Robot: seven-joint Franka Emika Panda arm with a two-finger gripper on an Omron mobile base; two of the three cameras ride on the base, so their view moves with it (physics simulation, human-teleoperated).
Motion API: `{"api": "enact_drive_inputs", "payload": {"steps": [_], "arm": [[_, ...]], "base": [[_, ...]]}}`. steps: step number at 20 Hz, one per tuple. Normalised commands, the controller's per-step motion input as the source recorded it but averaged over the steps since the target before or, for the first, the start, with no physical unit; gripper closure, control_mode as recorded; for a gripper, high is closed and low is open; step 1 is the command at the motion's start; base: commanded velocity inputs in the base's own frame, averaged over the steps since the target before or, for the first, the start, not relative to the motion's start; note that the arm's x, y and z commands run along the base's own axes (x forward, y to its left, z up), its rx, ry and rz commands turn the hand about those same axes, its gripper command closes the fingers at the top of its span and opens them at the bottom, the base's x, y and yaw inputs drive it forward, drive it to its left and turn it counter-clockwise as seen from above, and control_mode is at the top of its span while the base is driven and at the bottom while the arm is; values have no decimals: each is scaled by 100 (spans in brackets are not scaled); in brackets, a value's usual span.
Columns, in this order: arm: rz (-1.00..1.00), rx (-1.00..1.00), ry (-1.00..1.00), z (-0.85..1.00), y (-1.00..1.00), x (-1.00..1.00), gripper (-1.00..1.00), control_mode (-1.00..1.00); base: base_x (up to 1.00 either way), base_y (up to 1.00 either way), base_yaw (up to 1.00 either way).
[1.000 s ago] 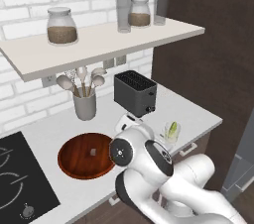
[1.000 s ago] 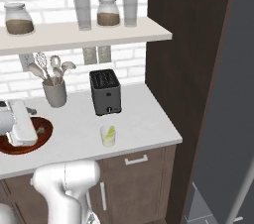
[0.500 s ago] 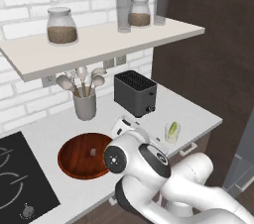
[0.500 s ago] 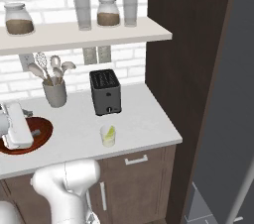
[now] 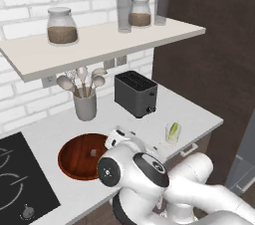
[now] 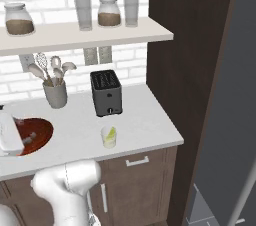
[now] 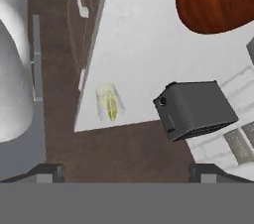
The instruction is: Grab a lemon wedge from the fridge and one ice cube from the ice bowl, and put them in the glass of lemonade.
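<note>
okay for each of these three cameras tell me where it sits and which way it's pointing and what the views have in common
Left base view: behind the arm on its left, looking down over the counter; white arm at lower right, above the ice bowl.
Right base view: behind on its right, facing the toaster and glass of lemonade; arm at lower left.
Hand view: on the hand, rolled, looking down at the counter; open dark fingertips at the bottom.
Shared: all three show toaster, glass and bowl.
</note>
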Motion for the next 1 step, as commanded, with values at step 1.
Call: {"api": "enact_drive_inputs", "payload": {"steps": [1], "arm": [[7, -18, 18, -10, 79, -92, -100, -100]], "base": [[0, 0, 0]]}}
